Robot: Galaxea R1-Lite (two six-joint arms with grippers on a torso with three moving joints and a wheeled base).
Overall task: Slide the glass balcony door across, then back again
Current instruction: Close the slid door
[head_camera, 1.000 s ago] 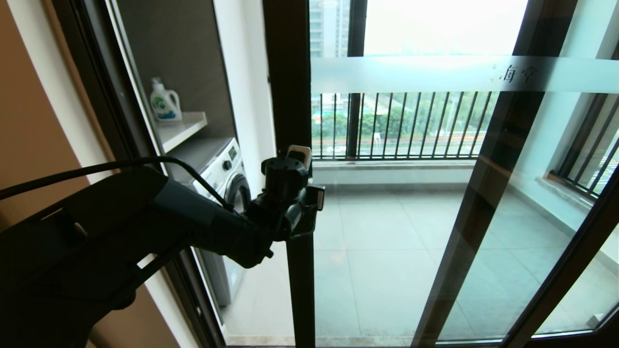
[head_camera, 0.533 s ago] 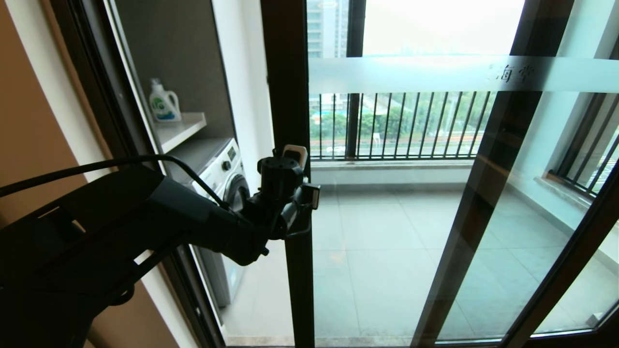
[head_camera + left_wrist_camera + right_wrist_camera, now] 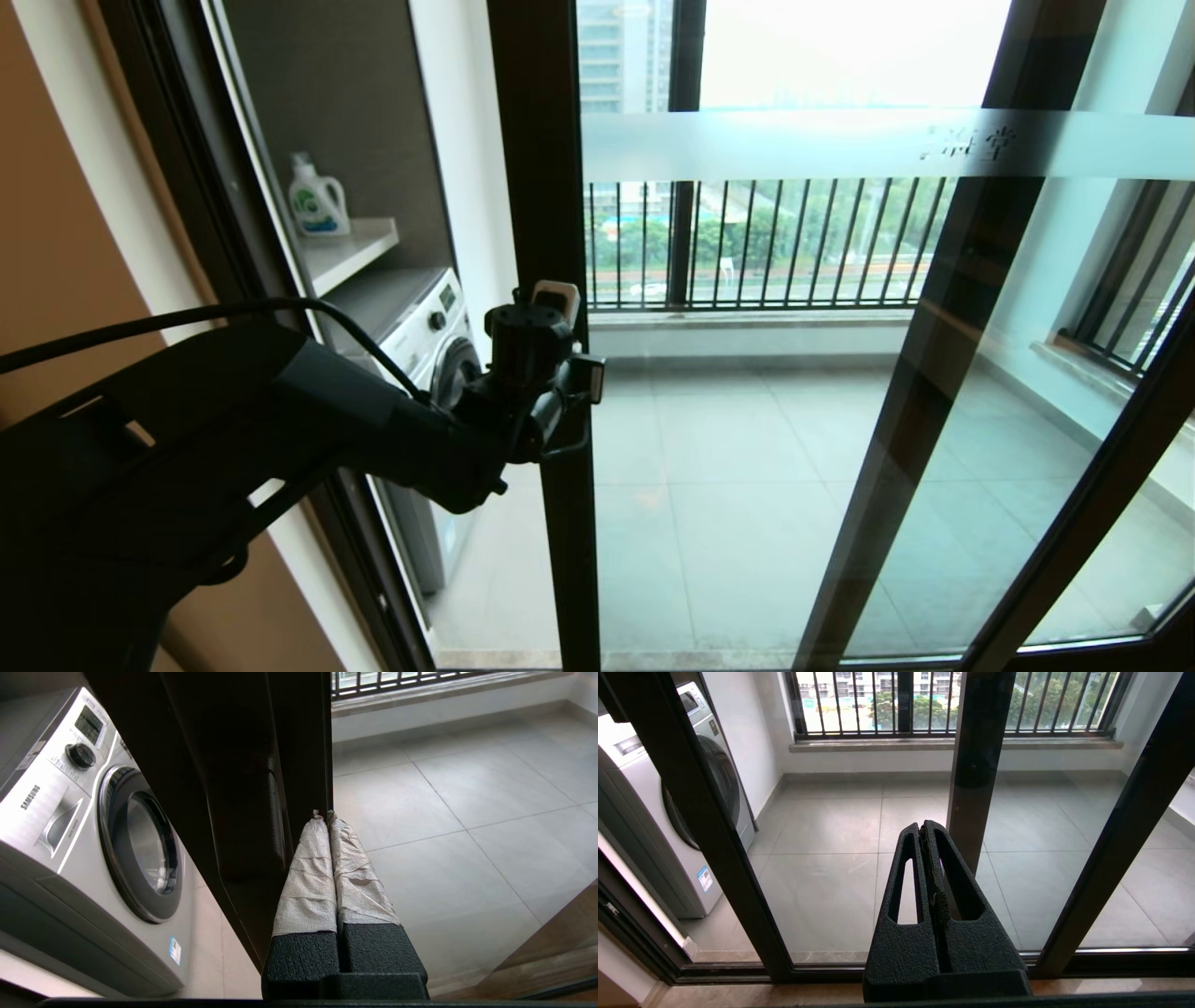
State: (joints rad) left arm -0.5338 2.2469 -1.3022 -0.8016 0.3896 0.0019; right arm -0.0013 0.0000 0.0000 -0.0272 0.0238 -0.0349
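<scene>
Fingers on the left gripper (image 3: 327,814) are squeezed flat together, both wrapped in pale tape, with nothing pinched between them. Their tips sit right against the inner edge of the door's dark upright, just beside a raised dark handle (image 3: 247,826) on that frame. In the head view the left arm reaches up and across from the lower left, wrist at about mid height on the upright.

The glass balcony door (image 3: 747,420) itself isn't fully over to the left: there's a gap between its left upright and the outer frame, and through that gap you can see a silver washing machine (image 3: 431,327) with a detergent bottle (image 3: 316,198) on the shelf above it. A frosted band (image 3: 794,145) with two characters runs across the glass up high. Behind it is the tiled balcony floor and a window with black railing bars (image 3: 766,243).

The right gripper (image 3: 927,828) hangs back from the glass, touching nothing, fingers pressed shut and empty, pointed toward the other dark-framed panel (image 3: 976,756).
</scene>
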